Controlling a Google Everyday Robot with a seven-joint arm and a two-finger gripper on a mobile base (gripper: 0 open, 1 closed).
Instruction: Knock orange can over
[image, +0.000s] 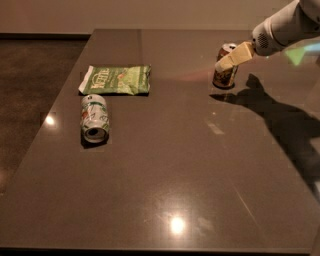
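Dark, glossy table, seen from above and in front.

Orange can: far right part of the table, near the back edge. It stands on its base, about upright; whether it leans at all cannot be told. Silver top with pull tab faces up. Body reads orange-brown in this light.

Gripper: reaches in from the upper right on a white arm. Its pale tan end slants down and to the left and crosses the upper part of the orange can, just under the rim. It looks to be touching the can or right against it; real contact cannot be made out. The gripper is almost fully open, though its tan end shows as one single shape. It is not seen to have hold of anything.

Shadow of the arm falls on the table right of the can and runs toward the near right corner.

Left half of the table: a green snack bag lies flat. Just in front of it, a white-and-green can lies on its side, with one end toward the camera. Both are well apart from the orange can.

A bright spot of light reflects near the front edge. Dark floor shows to the left.
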